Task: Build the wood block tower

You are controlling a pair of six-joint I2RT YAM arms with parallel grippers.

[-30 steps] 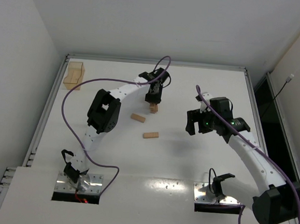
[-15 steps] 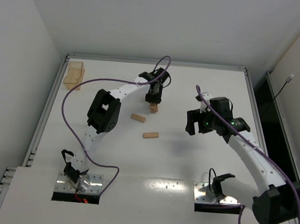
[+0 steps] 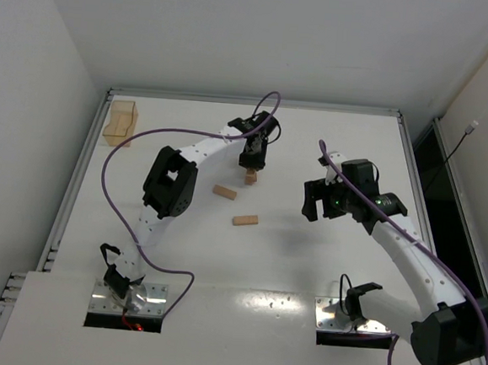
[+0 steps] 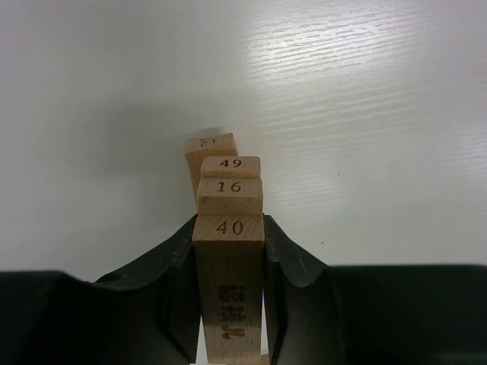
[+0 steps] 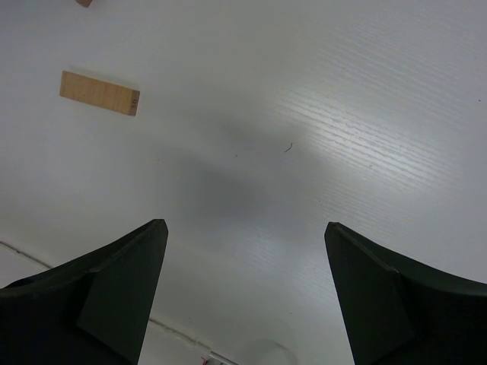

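At the counter's [image 3: 332, 139] far-left corner stands a clear amber plastic box [image 3: 120, 123], and two loose wood blocks [image 3: 224, 192] lie flat nearer the middle. Just behind them the left gripper [image 4: 228, 228] pinches a block numbered 40 [image 4: 228, 281] right above the tower [image 4: 230, 185]; whether they touch I cannot tell. The right gripper [image 5: 243, 251] hovers over bare counter, spread wide and holding nothing.

Left gripper [image 3: 251, 161], clamped on a wood block [image 4: 228, 304], edges slightly to the right above the tower [image 3: 250, 177], its wrist and the purple cable [image 3: 272, 100] shifting with it.
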